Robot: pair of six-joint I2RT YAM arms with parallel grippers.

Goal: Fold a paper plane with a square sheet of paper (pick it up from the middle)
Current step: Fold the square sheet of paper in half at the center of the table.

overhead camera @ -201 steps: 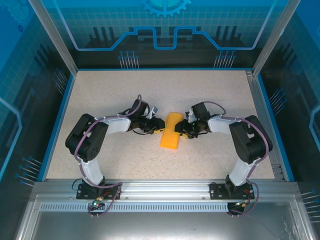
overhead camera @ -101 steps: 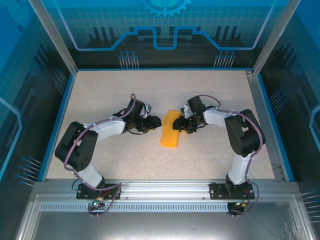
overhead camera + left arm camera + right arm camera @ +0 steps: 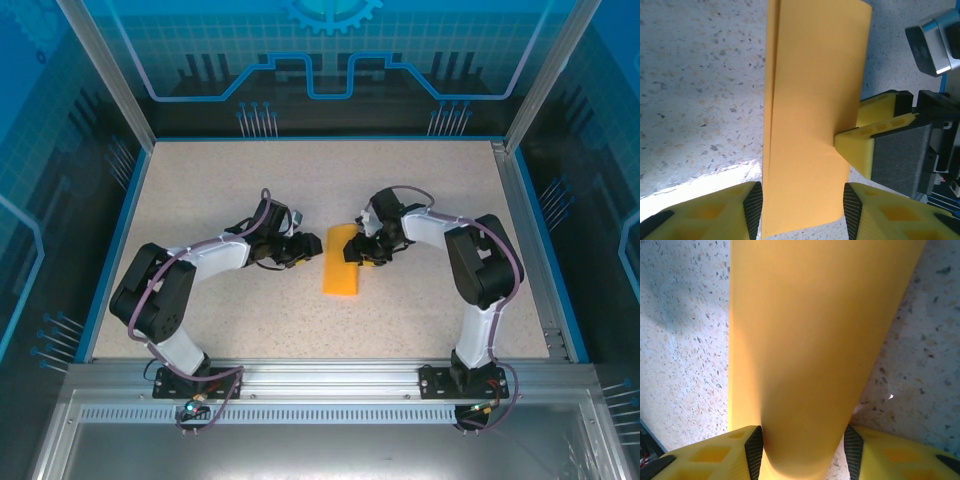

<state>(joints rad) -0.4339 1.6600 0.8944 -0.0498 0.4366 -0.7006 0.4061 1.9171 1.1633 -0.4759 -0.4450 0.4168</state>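
The left gripper (image 3: 803, 202) is held open just left of the folded sheet of paper (image 3: 341, 263), which is laid at the middle of the table (image 3: 200, 180). The right gripper (image 3: 803, 445) is set astride the bowed sheet just right of that middle; whether it is gripping cannot be told.

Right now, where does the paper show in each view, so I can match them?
Top external: paper at the centre of the table.
Left wrist: paper runs top to bottom, mid-frame.
Right wrist: paper as a broad central strip, top to bottom.
Shared landmark: the speckled table around it.
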